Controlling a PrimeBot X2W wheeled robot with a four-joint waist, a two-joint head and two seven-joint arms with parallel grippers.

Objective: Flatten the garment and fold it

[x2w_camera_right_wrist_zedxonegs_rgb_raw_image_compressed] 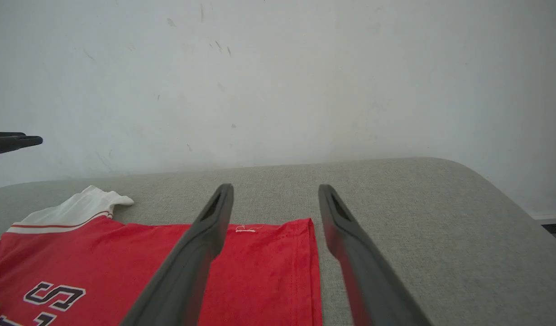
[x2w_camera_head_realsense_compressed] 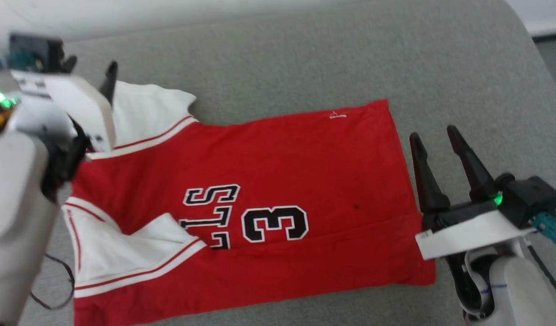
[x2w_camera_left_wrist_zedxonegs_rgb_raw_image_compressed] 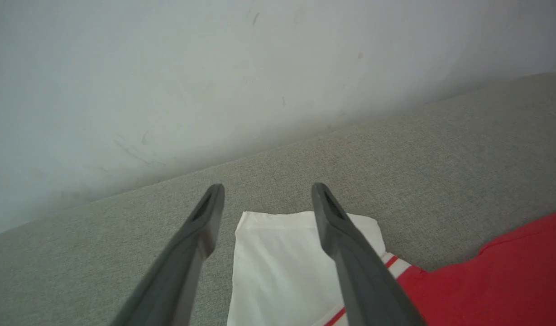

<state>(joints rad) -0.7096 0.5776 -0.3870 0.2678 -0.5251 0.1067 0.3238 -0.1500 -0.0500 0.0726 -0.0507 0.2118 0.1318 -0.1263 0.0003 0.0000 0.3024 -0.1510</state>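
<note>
The garment (x2w_camera_head_realsense_compressed: 314, 158), a red jersey with black white-outlined lettering, lies across the grey fabric surface (x2w_camera_head_realsense_compressed: 305, 59), collar to the left and hem to the right. Its near long edge is folded up over the body, and the near white sleeve (x2w_camera_head_realsense_compressed: 124, 253) lies folded over part of the lettering. My left gripper (x2w_camera_head_realsense_compressed: 91, 68) hangs open above the far white sleeve (x2w_camera_left_wrist_zedxonegs_rgb_raw_image_compressed: 278, 271), nothing between its fingers. My right gripper (x2w_camera_head_realsense_compressed: 433, 133) stands open just right of the hem, empty. In the right wrist view the right gripper (x2w_camera_right_wrist_zedxonegs_rgb_raw_image_compressed: 275, 188) points past the garment's (x2w_camera_right_wrist_zedxonegs_rgb_raw_image_compressed: 124, 258) far hem corner.
A white wall (x2w_camera_right_wrist_zedxonegs_rgb_raw_image_compressed: 278, 68) rises behind the surface's far edge. The grey surface rounds off at the far right corner (x2w_camera_right_wrist_zedxonegs_rgb_raw_image_compressed: 463, 172), with darker floor (x2w_camera_head_realsense_compressed: 554, 54) beyond. A thin black cable (x2w_camera_head_realsense_compressed: 56, 280) loops at the near left beside my left arm.
</note>
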